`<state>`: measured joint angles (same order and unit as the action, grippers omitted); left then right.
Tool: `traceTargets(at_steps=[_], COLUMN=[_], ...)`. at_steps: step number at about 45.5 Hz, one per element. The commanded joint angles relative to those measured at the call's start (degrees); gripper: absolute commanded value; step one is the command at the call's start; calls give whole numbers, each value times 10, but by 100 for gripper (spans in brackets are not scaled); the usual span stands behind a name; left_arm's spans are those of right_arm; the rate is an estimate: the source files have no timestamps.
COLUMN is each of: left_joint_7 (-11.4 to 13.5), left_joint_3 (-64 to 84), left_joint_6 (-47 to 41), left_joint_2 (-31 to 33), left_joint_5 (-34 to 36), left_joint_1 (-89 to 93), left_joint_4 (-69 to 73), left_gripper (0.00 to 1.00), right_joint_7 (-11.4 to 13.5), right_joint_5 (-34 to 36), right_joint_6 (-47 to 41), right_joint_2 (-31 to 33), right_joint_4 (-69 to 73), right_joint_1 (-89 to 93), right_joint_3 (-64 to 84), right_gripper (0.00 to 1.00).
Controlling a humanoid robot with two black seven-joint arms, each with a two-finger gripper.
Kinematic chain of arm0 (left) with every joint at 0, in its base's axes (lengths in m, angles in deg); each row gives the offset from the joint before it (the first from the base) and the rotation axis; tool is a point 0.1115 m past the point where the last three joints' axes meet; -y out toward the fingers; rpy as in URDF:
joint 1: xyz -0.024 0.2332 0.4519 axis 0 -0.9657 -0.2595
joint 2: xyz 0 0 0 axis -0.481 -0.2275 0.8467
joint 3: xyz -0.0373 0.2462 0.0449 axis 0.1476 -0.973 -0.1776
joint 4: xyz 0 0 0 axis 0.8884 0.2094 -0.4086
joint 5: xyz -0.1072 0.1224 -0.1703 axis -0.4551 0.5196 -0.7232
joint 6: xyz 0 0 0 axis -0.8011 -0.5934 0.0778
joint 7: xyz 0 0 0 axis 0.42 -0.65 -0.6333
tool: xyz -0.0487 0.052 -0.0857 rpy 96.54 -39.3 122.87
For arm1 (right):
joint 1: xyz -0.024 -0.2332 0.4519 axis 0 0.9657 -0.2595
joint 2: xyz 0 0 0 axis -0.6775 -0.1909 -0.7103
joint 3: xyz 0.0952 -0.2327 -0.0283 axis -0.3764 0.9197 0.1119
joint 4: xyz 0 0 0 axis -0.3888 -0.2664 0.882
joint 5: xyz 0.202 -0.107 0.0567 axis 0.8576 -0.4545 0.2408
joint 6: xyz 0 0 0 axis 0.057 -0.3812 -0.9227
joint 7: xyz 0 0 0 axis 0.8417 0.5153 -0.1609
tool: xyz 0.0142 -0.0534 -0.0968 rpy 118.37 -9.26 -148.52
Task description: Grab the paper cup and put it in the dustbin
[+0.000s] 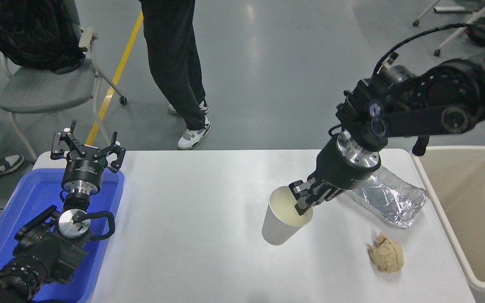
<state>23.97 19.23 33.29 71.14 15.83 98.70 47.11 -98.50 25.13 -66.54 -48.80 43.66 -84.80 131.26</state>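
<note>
The white paper cup [282, 219] hangs tilted above the middle-right of the white table [192, 219], its cream inside facing the camera. My right gripper [303, 202] is shut on the cup's right rim, one finger inside the cup. The arm reaches in from the upper right. The beige dustbin [470, 210] stands off the table's right edge, to the right of the cup. My left gripper [86, 149] is open and parked at the lower left over the blue tray.
A crinkled silver foil tray [390, 198] lies just right of my right gripper. A crumpled tan paper ball [387, 257] lies near the front right. A blue plastic tray [23, 219] sits at the left. A person [175, 63] stands beyond the table.
</note>
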Motion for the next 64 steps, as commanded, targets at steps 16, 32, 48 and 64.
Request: traceTargets(at_steps=[16,32,48,64], left_joint_7=[0,0,0,0], left_joint_3=[0,0,0,0], left_joint_6=[0,0,0,0], left_joint_2=[0,0,0,0], left_joint_5=[0,0,0,0], left_joint_1=[0,0,0,0], left_joint_4=[0,0,0,0], left_gripper=[99,99,99,99], right_joint_7=[2,2,2,2], right_joint_5=[1,-11,-1,52], right_joint_6=[-29,51,150,304], right_joint_2=[77,272,426,496], right_joint_4=[-36,-206,-377,-454], right_joint_1=[-131,-79,138,498], right_joint_3=[102,167,51,-217], right_gripper=[0,0,0,0])
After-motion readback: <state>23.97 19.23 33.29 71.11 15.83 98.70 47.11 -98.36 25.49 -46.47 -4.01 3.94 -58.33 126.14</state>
